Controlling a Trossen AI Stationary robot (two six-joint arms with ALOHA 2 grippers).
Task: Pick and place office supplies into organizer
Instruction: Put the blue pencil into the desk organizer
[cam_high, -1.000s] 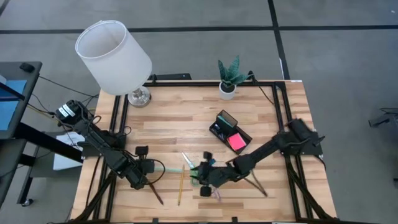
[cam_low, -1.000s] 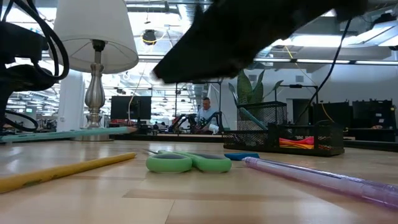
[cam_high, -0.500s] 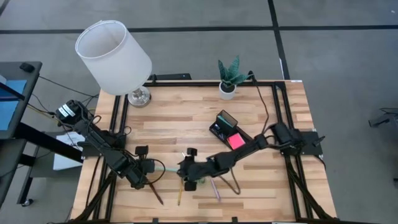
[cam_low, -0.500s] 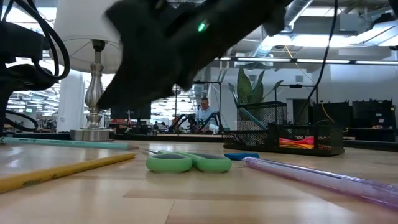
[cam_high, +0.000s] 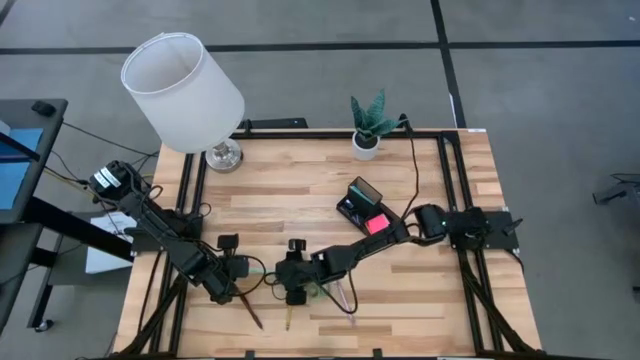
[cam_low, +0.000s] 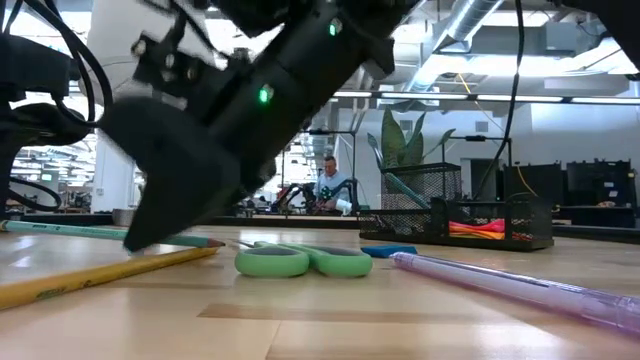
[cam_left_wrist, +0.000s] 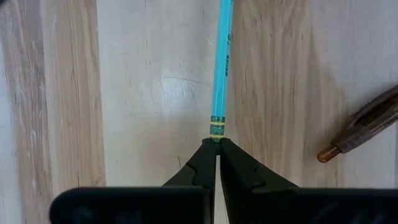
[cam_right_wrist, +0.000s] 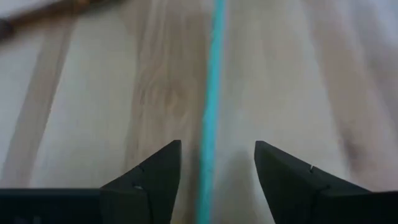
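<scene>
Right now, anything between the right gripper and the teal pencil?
Nothing visible. The right gripper is open, its fingers straddling the teal pencil with only bare table between. One catch: the left gripper is shut at the pencil's eraser end, so both arms are on the same pencil.

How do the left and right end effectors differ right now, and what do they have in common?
The left end effector is shut, its fingers pressed together at the banded end of the teal pencil; the right end effector is open, its fingers spread to either side of that pencil without gripping it. The left one sits near the table's left edge, while the right one has reached across to the middle. Both are low over the table, at the same pencil.
</scene>
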